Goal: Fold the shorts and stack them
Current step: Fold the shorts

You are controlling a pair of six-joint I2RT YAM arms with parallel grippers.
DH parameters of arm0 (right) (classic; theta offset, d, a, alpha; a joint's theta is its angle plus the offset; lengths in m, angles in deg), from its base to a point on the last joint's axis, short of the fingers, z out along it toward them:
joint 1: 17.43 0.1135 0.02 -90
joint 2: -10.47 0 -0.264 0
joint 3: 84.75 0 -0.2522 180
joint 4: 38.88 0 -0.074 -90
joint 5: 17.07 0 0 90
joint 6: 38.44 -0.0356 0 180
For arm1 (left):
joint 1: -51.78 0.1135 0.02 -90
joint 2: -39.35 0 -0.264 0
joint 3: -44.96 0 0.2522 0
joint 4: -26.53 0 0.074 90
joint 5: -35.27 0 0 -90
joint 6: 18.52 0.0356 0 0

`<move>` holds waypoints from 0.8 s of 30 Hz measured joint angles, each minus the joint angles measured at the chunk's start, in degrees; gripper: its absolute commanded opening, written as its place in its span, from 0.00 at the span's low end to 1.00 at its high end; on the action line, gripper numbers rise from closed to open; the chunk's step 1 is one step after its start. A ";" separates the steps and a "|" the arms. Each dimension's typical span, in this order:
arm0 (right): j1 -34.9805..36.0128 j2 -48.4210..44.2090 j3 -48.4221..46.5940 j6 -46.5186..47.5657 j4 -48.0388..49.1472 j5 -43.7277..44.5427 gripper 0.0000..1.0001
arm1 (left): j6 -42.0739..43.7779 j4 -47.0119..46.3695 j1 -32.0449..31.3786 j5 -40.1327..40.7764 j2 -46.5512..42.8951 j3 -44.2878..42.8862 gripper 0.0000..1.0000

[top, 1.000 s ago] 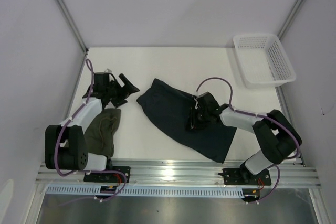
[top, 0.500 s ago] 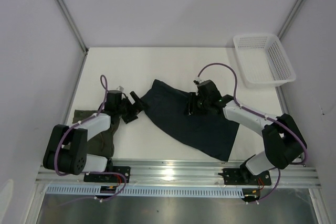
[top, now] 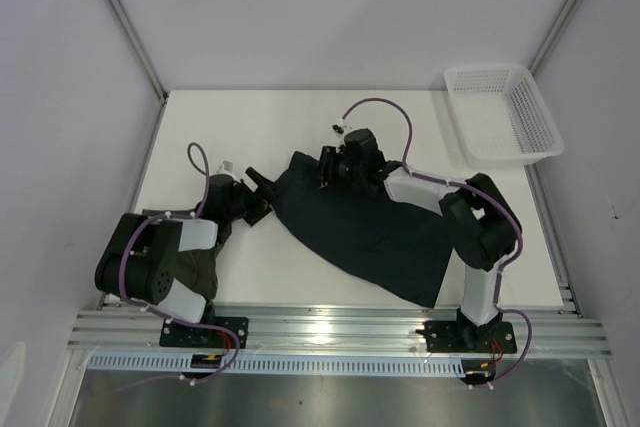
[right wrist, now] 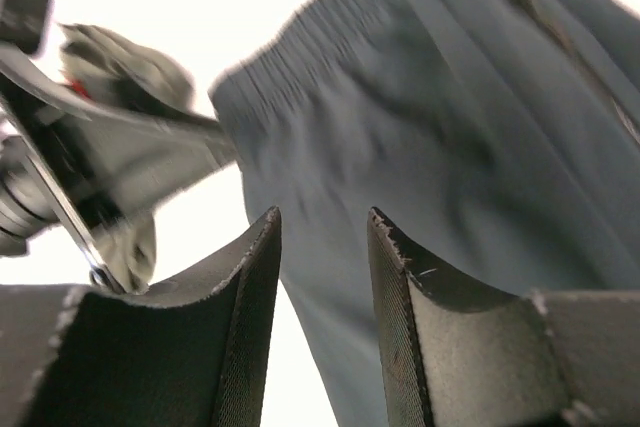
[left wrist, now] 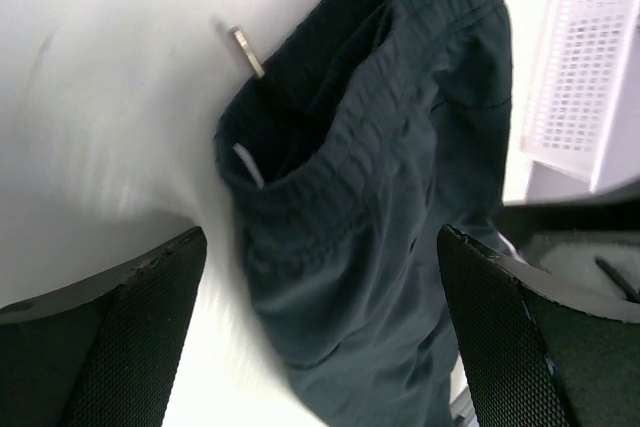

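Gripping, left: nothing. Your left gripper [top: 258, 192] has its fingers [left wrist: 130, 337] spread wide, low over the table [top: 270, 127], just beside the waistband corner of the navy shorts [top: 370, 237].
Right fingers: your right gripper [top: 325, 165] shows a narrow gap between its fingers [right wrist: 245, 307], with no cloth clamped. It hangs over the far waistband edge of the same pair.
Shorts count: two pairs. The navy shorts lie spread at mid-table, slanting from far left to near right. The olive shorts [top: 203, 265] sit at the near left.
Basket count: one white basket [top: 548, 117] in the far right corner, well apart from both pairs.
In the way: your left arm [top: 150, 267] lies across the olive shorts.
Hidden: most of the olive pair is covered, so you cannot tell whether it is folded.
Hard to make out: the right wrist view is blurred. A small pale tab [left wrist: 245, 52] sits at the navy waistband, and you cannot tell what it is.
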 measured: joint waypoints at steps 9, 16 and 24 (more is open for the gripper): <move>-1.03 13.77 -6.51 -6.25 9.18 -7.06 0.38 | -4.13 -14.27 0.00 -2.45 9.25 -1.01 0.99; -1.57 18.25 -7.80 -8.15 9.14 -7.65 0.35 | -5.05 -12.72 -0.46 -1.79 12.55 -5.49 0.95; -1.22 18.49 -7.80 -8.41 9.18 -7.78 0.33 | -6.58 -13.49 -1.16 0.74 15.39 -7.48 0.77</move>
